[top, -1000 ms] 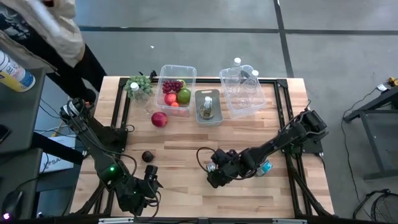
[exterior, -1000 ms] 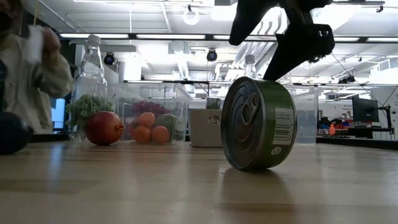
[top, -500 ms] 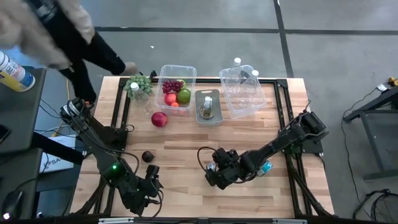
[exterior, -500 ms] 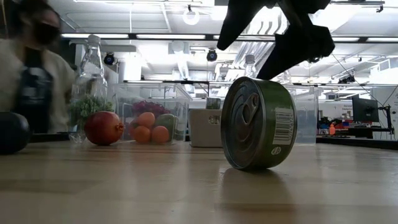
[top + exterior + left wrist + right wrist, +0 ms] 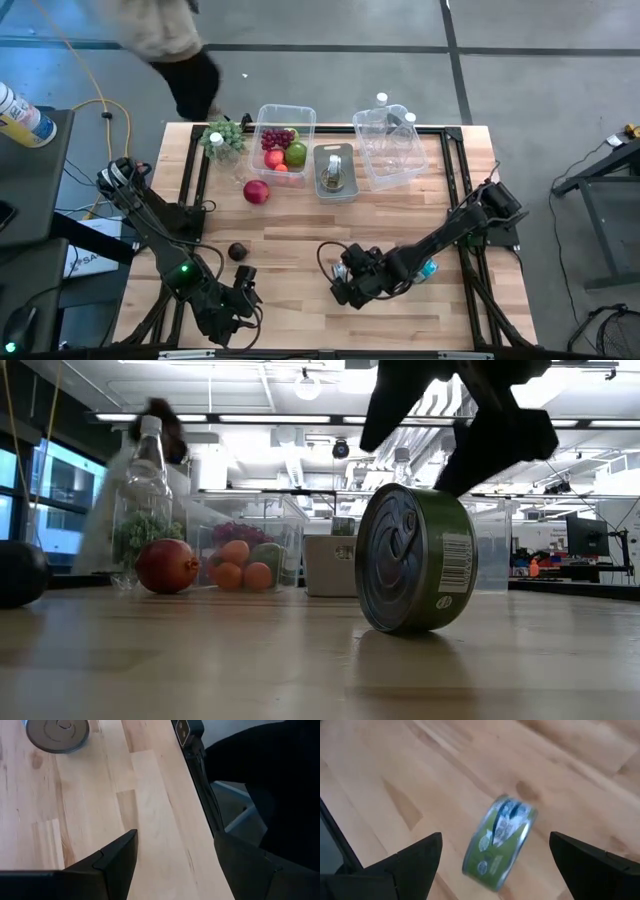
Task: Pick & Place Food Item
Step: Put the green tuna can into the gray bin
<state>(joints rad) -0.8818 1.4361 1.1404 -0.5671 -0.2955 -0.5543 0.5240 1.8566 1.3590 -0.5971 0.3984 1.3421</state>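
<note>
Green can [image 5: 501, 841] stands on its curved side on the bare desk [image 5: 300, 225], directly under the right gripper [image 5: 343, 283], between its jaws; the jaws stand wide apart and grip nothing, clear of the can on both sides. Left gripper [image 5: 243, 290] waits near the front desk edge, jaws partly open, empty. Farther back: a dark round fruit [image 5: 237, 251], a red pomegranate [image 5: 256, 191], a fruit tub [image 5: 283, 142], a grey tray [image 5: 335, 172], and a clear bin [image 5: 390, 148].
</note>
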